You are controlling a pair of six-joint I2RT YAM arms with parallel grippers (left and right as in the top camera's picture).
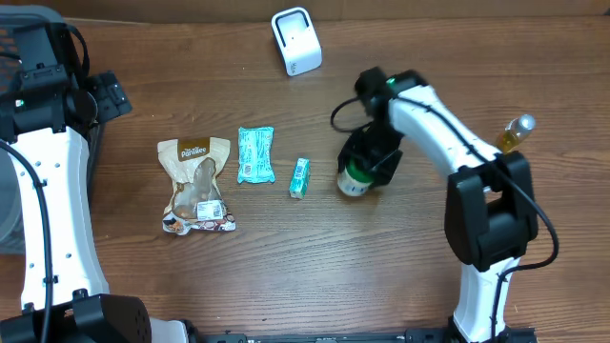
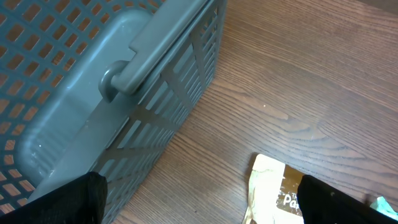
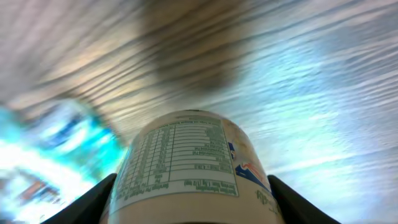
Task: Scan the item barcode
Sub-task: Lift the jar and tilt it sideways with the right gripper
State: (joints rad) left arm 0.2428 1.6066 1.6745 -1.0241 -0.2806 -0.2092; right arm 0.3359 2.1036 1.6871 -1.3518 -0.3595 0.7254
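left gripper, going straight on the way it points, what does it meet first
The left gripper would probably meet bare table first, between the grey basket and the snack pouch; depth is unclear.

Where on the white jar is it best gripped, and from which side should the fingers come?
I would grip the white jar across its round body, coming from above with the jaws on either side. Its wall looks even there, so both contacts sit opposite each other. The right gripper flanks it this way, and the printed label shows.
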